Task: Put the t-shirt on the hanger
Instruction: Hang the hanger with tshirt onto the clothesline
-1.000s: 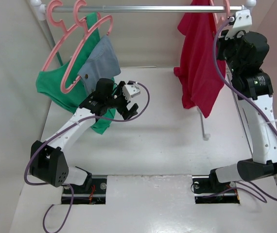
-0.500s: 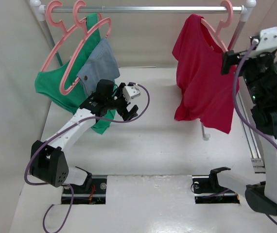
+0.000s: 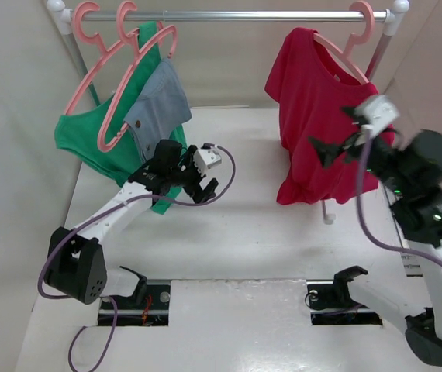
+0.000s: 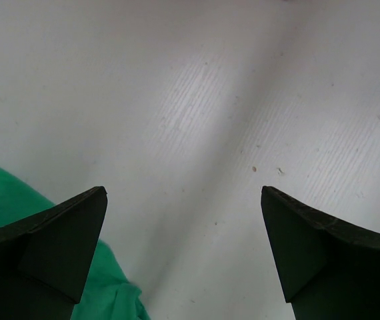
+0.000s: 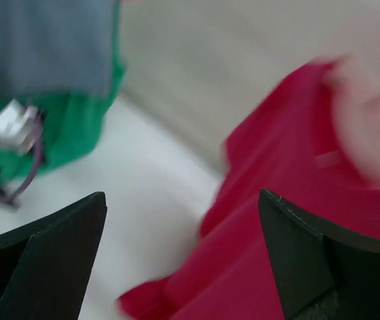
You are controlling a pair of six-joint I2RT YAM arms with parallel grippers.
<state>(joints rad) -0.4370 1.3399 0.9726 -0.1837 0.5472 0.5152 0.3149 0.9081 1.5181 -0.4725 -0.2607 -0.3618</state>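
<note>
Top external view shows the t-shirt (image 3: 306, 116) draped on the hanger (image 3: 343, 56), hooked over the rail (image 3: 244, 14) at right. The right gripper (image 3: 334, 133) sits just beside the cloth, jaws wide and empty; the left gripper (image 3: 202, 184) likewise gapes empty above the table (image 3: 267, 225). Hanging looks done; next, the right arm should withdraw without snagging cloth.

White table (image 3: 244, 232), matte, faint streaks and specks, my two arm bases bolted in dark cut-outs at its near edge, left cut-out (image 3: 155, 299), right cut-out (image 3: 322, 299), thin white post (image 3: 328, 215) standing toward the right edge, metal rail (image 3: 405, 244) along the right edge, hem of green garment (image 3: 159, 203) low over the left half, contact unclear.
</note>
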